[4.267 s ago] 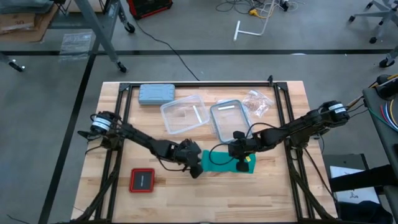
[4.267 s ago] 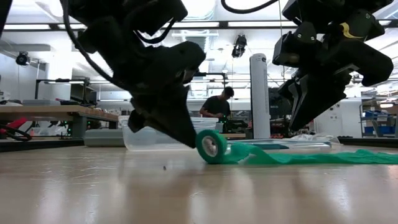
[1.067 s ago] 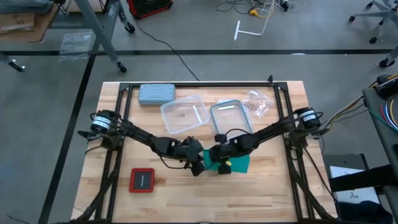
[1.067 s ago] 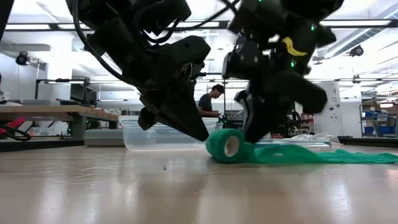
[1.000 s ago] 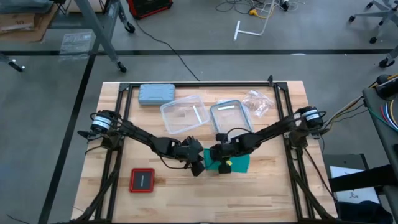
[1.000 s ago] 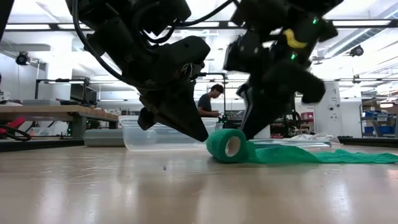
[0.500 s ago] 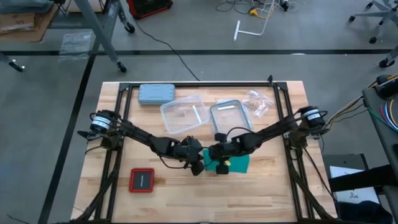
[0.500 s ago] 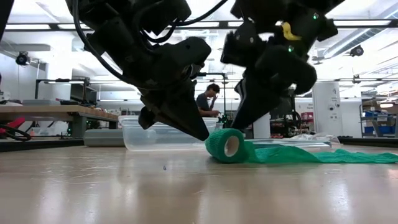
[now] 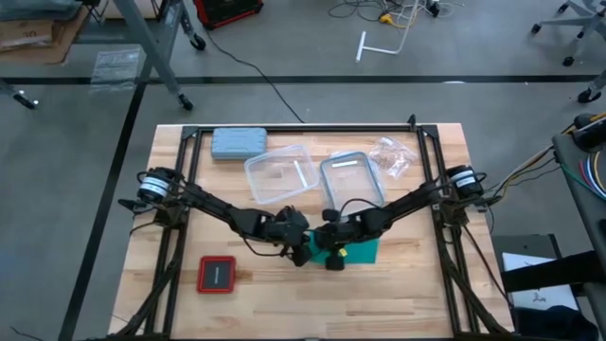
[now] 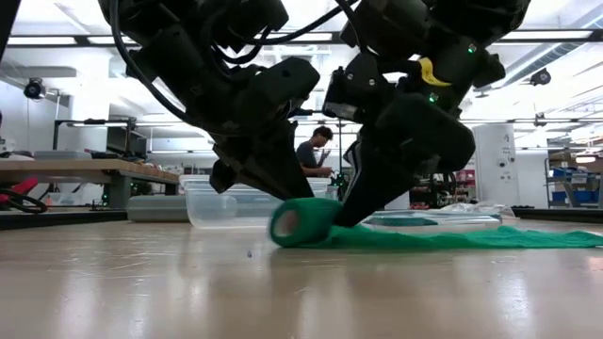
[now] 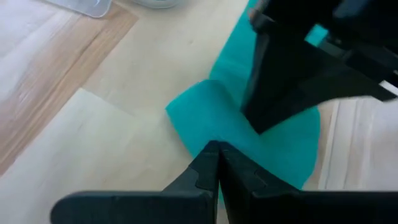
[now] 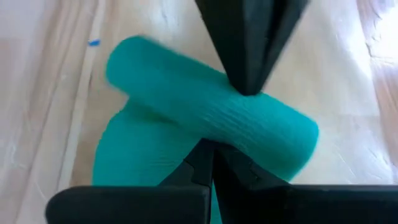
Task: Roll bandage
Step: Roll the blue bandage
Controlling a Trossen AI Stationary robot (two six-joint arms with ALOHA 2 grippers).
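Blk arms, silver base caps, yellow tag.

On the worktop (image 9: 407,275), the bandage (image 9: 355,250) lies near the front middle, its rolled end (image 10: 300,222) toward the left and its flat tail (image 10: 452,239) running right. The left tool (image 9: 299,252) sits just left of the roll and the right tool (image 9: 331,260) at its right, both pressed close to it. Behind them stand two tubs (image 9: 279,173) side by side, with a case (image 9: 238,142) at the back left, a bag (image 9: 392,156) at the back right and a box (image 9: 216,275) at the front left.
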